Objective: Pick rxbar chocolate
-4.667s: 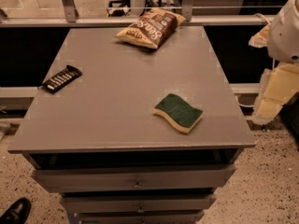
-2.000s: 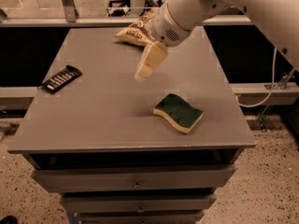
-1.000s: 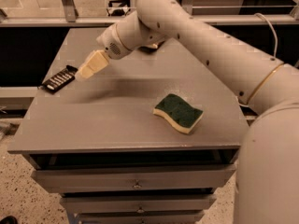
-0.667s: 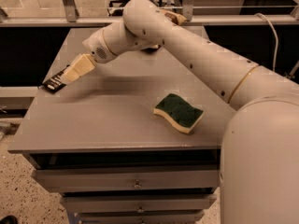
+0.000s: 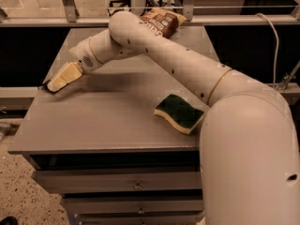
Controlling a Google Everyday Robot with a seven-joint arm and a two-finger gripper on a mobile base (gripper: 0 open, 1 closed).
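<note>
My gripper [image 5: 57, 80], tan at its tip, is at the table's left edge, reaching down to the surface. The rxbar chocolate lay at this spot. Now it is almost wholly hidden under the gripper, and only a thin dark sliver [image 5: 45, 86] shows at the gripper's lower left. I cannot tell whether the gripper touches it. My white arm [image 5: 187, 74] stretches across the grey table [image 5: 108, 121] from the lower right.
A green-and-yellow sponge [image 5: 180, 112] lies right of the table's middle, close under my arm. A brown chip bag [image 5: 161, 22] lies at the far edge. Drawers [image 5: 136, 185] sit below the tabletop. A metal rail [image 5: 70, 20] runs behind the table.
My arm has swung from the right side, over the middle of the table, to its left edge and dropped lower. The gripper now covers the black bar, which lay in plain sight before.
</note>
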